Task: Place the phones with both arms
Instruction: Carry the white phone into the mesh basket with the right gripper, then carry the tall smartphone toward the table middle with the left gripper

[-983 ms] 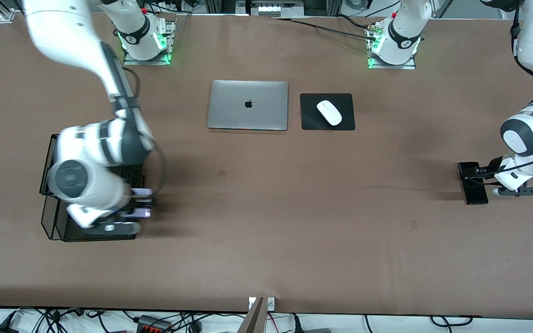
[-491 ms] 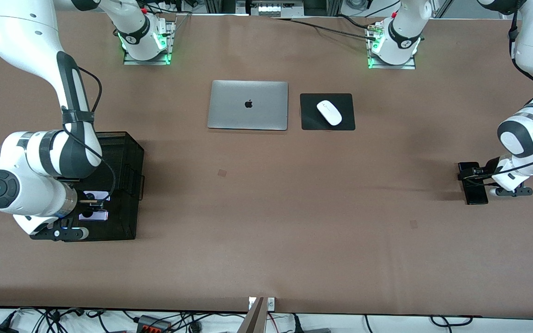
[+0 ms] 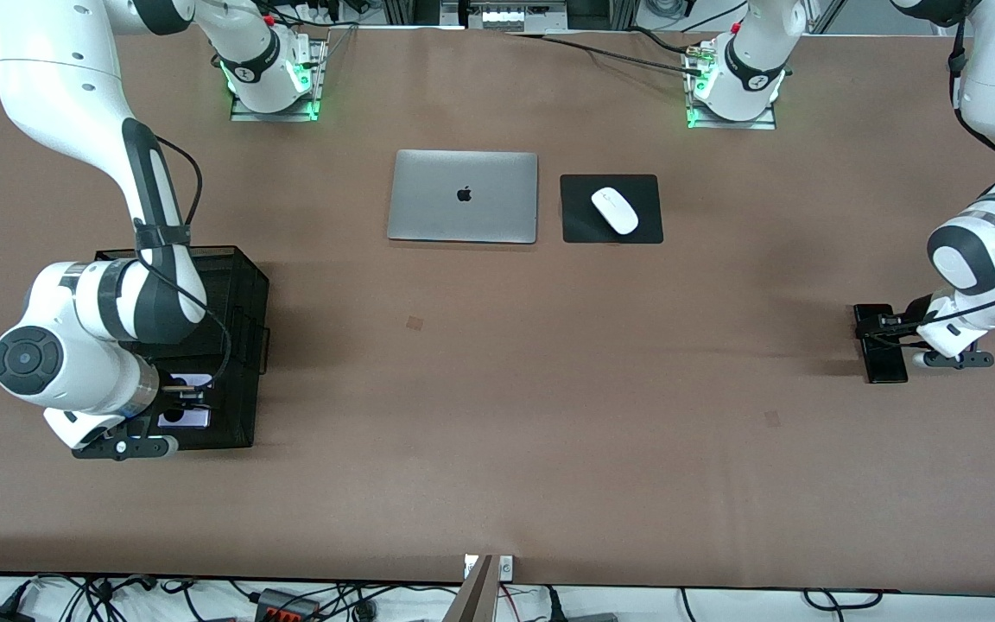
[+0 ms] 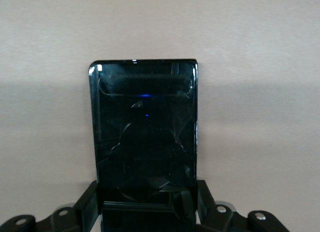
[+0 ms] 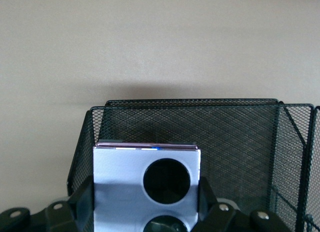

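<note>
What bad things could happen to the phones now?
1. The right gripper holds the lavender phone over the black mesh basket. If it opens too high, the phone could drop hard or clip the rim.
2. The left gripper has shut near the middle of the long black phone lying on the table. When lifted, it might tilt or slip out.
</note>
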Motion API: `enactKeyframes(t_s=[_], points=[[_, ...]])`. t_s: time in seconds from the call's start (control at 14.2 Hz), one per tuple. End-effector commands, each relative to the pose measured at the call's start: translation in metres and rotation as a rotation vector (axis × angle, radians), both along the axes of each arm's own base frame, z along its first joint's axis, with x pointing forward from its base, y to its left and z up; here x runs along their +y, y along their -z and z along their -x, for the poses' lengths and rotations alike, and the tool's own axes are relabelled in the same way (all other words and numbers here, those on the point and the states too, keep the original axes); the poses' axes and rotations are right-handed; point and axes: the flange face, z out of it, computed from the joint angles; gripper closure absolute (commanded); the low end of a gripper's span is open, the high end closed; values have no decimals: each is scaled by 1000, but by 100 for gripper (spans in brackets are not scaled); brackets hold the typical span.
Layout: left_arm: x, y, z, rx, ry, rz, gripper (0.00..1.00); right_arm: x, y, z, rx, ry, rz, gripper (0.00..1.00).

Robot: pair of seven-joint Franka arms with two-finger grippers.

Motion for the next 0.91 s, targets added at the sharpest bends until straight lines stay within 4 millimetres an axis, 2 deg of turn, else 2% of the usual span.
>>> enactKeyframes(t_s=[0.0,0.07,0.21,0.42,0.49,0.56,0.63,0.7,0.84], points=[[-32,-20,-12,60,-36,67,76,-2,4,1,5,-19,-10,68],[-48,-30,-15,100,-95,85,76,-3,10,2,15,-17,-9,68],[-113,-52,-25,170,-123,130,76,-5,22,8,38,-16,-6,68],[-196,-81,-50,196,-134,185,76,-5,34,8,49,-13,-10,68],[-221,-83,-52,200,-147,198,76,-6,37,8,50,-12,-9,66],[-246,-86,-54,214,-238,253,76,-5,41,9,56,-13,-10,58],[-280,-91,-57,237,-336,313,76,-5,43,9,58,-10,-12,19],[-321,-103,-63,241,-368,355,76,-6,40,9,57,4,-11,0],[-384,-124,-70,261,-450,394,79,2,27,8,47,-2,-13,0]])
